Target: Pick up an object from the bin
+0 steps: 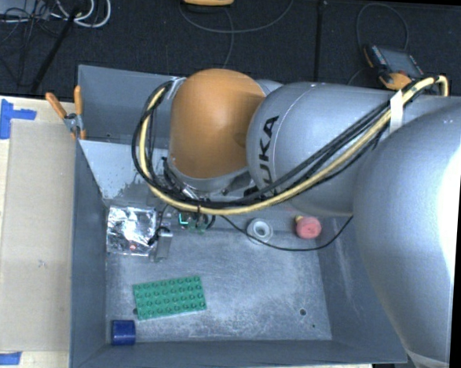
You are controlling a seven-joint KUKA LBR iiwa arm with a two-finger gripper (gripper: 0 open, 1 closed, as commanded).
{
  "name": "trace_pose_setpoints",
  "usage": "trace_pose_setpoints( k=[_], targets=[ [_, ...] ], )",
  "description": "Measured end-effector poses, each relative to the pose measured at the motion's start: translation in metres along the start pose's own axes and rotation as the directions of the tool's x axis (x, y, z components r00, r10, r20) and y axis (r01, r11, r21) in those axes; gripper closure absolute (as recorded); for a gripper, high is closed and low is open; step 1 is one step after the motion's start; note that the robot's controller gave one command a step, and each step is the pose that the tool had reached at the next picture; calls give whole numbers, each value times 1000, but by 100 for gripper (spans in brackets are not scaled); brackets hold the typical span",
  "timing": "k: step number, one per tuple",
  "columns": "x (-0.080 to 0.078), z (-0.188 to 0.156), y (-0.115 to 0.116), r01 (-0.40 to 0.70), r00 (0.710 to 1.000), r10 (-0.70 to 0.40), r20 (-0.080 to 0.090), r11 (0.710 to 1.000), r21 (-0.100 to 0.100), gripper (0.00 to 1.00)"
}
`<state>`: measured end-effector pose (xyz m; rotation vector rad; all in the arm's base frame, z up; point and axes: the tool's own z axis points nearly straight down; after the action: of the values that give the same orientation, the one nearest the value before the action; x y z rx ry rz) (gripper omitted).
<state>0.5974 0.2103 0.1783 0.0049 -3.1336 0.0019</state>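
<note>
The big grey robot arm [320, 146] with its round orange cover [215, 123] reaches into the grey metal bin [316, 303] from the right. Its jaws hang down under the orange cover, low over the back left part of the bin floor. A dark bit of them shows just beside a crumpled lump of shiny silver foil [131, 230]. I cannot tell if the jaws are spread or pressed together, because the cover and the black and yellow cables [148, 173] hide most of them.

The foil lump is the nearest thing, so I think it is the one to pick. In the camera view it lies just to the left of the jaws. It may be touching them, but I cannot be sure. The lump is about as wide as it is long, so there is no long side to line up with. The jaws would need to go a little left to sit over it.

A flat green plastic plate with bumps [170, 297] lies nearer the front, its long side running left to right, a bit tilted. A small blue block [123, 331] sits in the front left corner. A white ring [260, 230] and a small pink round thing [308, 227] lie by the back wall, off to the right.

The arm has black letters [266, 154] that say "KUKA". I can read no other words.
</note>
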Motion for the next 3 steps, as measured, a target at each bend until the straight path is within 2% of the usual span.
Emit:
trace_pose_setpoints(
  k=[1,2,3],
  targets=[
    [-10,113,-10,-112,994,112,2,994,0,0],
    [-11,109,-10,-115,993,115,6,993,-2,100],
    [7,109,39,-168,986,168,7,986,-4,100]
  ],
)
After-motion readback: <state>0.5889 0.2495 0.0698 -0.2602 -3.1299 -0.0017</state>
